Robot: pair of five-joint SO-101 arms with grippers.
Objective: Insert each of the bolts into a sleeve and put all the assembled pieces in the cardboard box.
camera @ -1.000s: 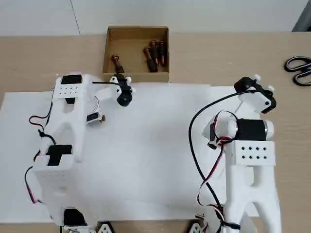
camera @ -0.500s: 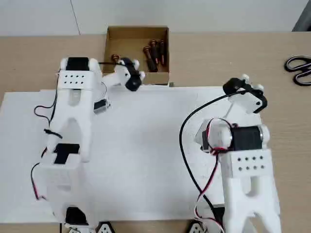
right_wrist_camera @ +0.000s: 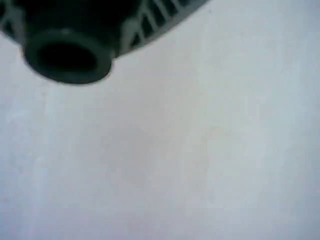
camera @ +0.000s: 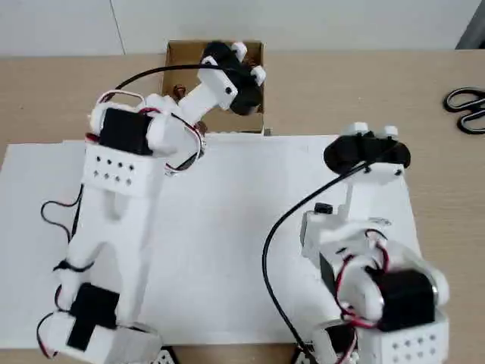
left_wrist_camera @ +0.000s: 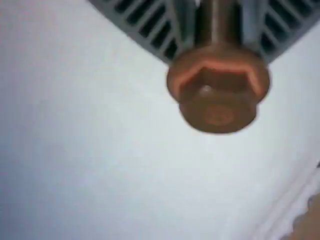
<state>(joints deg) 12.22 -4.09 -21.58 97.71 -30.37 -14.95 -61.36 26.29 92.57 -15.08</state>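
Observation:
In the left wrist view my left gripper (left_wrist_camera: 220, 25) is shut on a copper bolt (left_wrist_camera: 217, 92), whose hex head points at the camera between grey ribbed fingers (left_wrist_camera: 145, 20). From above, the back of the left wrist (camera: 235, 72) hangs over the cardboard box (camera: 176, 54) and hides most of its inside. One brown piece (camera: 179, 92) shows by the box's left wall. My right gripper (right_wrist_camera: 75, 15) is shut on a black sleeve (right_wrist_camera: 67, 57), open end toward the camera. In the high view the right gripper (camera: 367, 152) is over the white sheet (camera: 242, 227), right of the middle.
Scissors (camera: 466, 106) lie on the wooden table (camera: 341, 83) at the far right. The box stands against the sheet's back edge. Both arm bases sit at the front, with black cables looping over the sheet.
The left arm swung from the sheet's back edge up and right, ending with the back of its wrist over the box. The right arm reared up and its gripper shifted a little left.

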